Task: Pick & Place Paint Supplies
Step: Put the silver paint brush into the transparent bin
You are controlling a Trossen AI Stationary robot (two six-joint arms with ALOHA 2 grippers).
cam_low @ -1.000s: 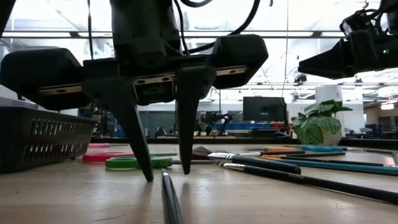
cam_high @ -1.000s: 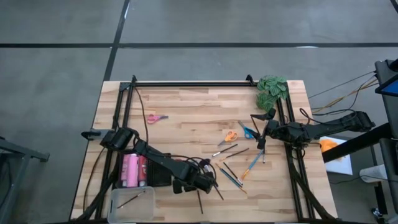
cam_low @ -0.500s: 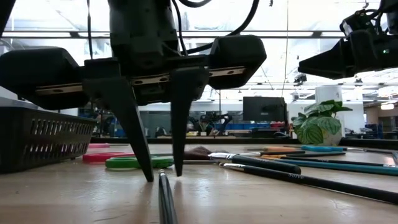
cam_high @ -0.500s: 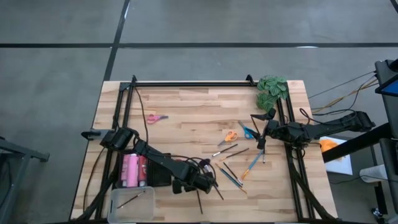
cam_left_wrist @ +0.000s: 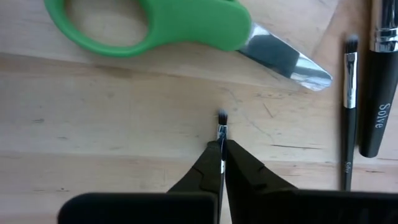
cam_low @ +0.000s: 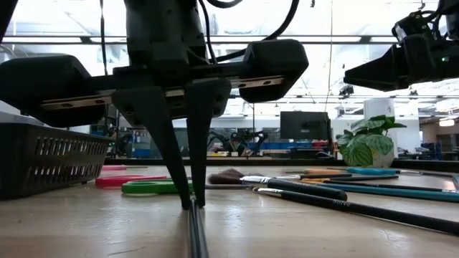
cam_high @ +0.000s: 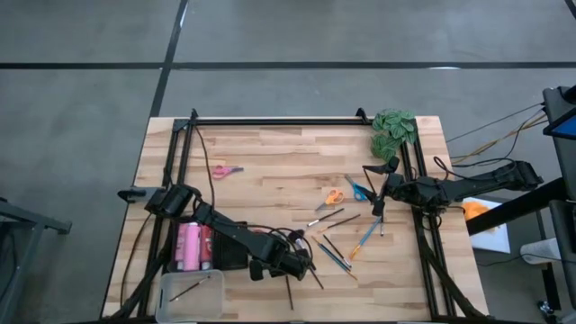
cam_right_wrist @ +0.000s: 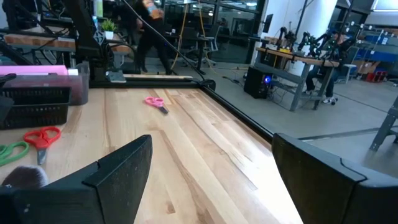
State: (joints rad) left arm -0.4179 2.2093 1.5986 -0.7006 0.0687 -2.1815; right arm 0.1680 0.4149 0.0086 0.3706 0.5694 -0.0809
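The left tool (cam_left_wrist: 222, 163) is pinched shut on a thin brush (cam_left_wrist: 221, 127) lying on the worktop (cam_left_wrist: 93, 130) — green-handled scissors (cam_left_wrist: 155, 25) just ahead, two dark brushes (cam_left_wrist: 351, 93) beside. The right tool (cam_right_wrist: 208, 168) hangs wide open, well apart.

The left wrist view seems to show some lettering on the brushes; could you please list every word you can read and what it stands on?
"Solve": on the thick black brush handle.
Small print on the thin brush: too small to read.
Print on the long brush handle in the low view: blurred, unreadable.
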